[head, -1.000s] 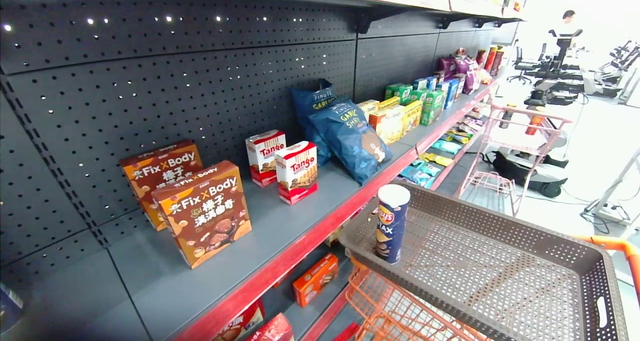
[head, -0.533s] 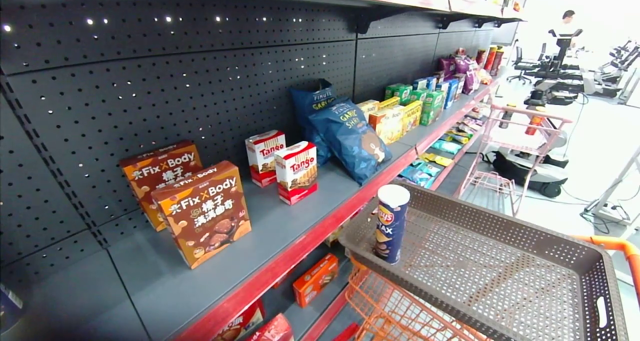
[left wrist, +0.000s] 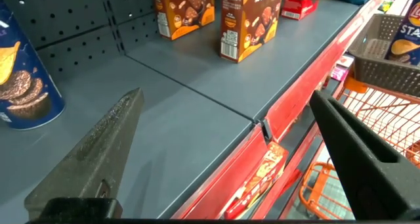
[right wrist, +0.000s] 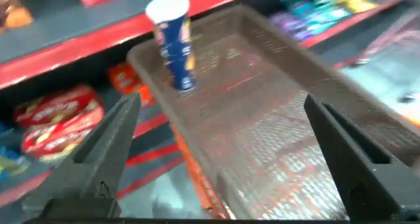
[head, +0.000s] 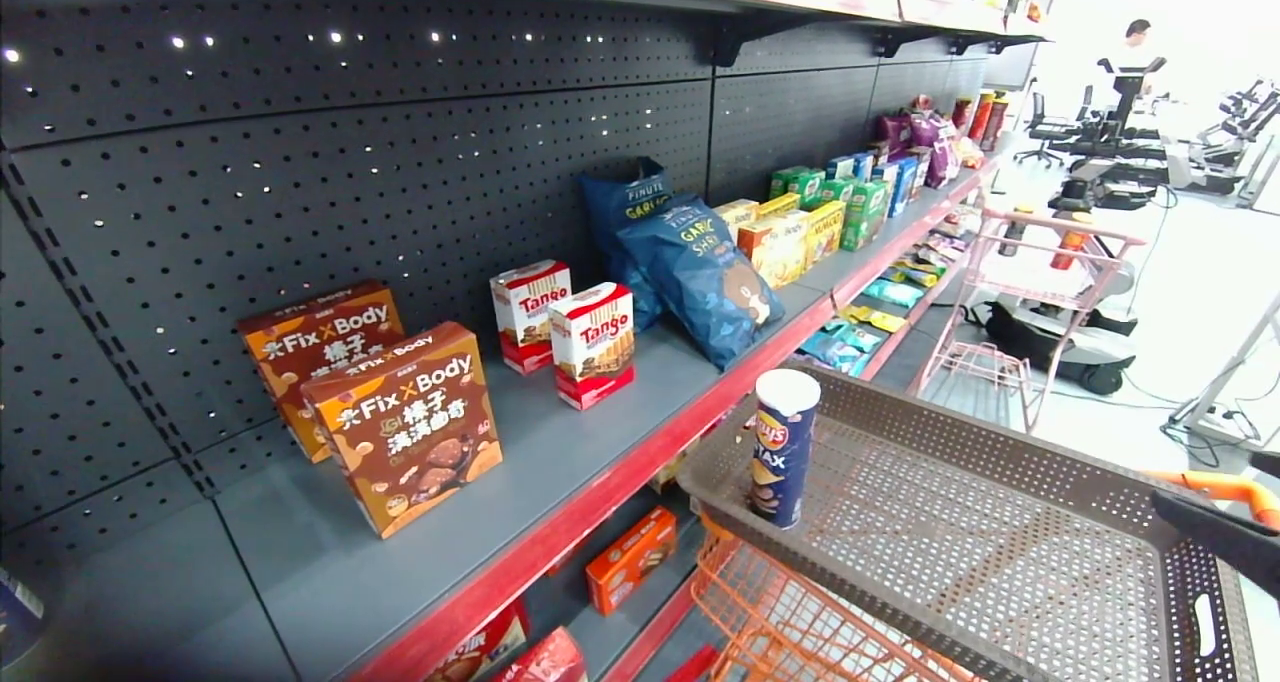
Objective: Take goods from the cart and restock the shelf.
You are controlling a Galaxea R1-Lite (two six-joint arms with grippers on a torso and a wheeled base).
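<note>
Quick notes from the restock run: the blue chip can point(head: 783, 447) stood upright in the near-left corner of the cart's brown perforated tray point(head: 1000, 552), at about 4 to 5 o'clock from the middle of the head view and close to the tray wall. From there toward 3 o'clock the tray floor lay open up to the orange cart handle point(head: 1215, 484). The shelf's red front edge point(head: 610, 497) ran right beside the tray's left corner, so not much gap there. On the grey shelf board point(head: 300, 562), the brown cookie boxes point(head: 405, 427) sat at 8 o'clock, the red-and-white wafer boxes point(head: 594, 344) were near the middle and the blue snack bags point(head: 700, 277) at 2 o'clock. A bare strip ran in front of them, and there was a wider bare patch at 7 o'clock. The left gripper point(left wrist: 224, 96) hung over that patch near the red edge, fingers spread wide with nothing in them, and a second blue can point(left wrist: 23, 73) stood off to one side on the shelf. The right gripper point(right wrist: 221, 102) was spread wide too, above the tray with the can ahead of it. Compared with half a second earlier, one of its dark fingers point(head: 1215, 540) had come in at the 4 o'clock edge; the goods hadn't budged.
</note>
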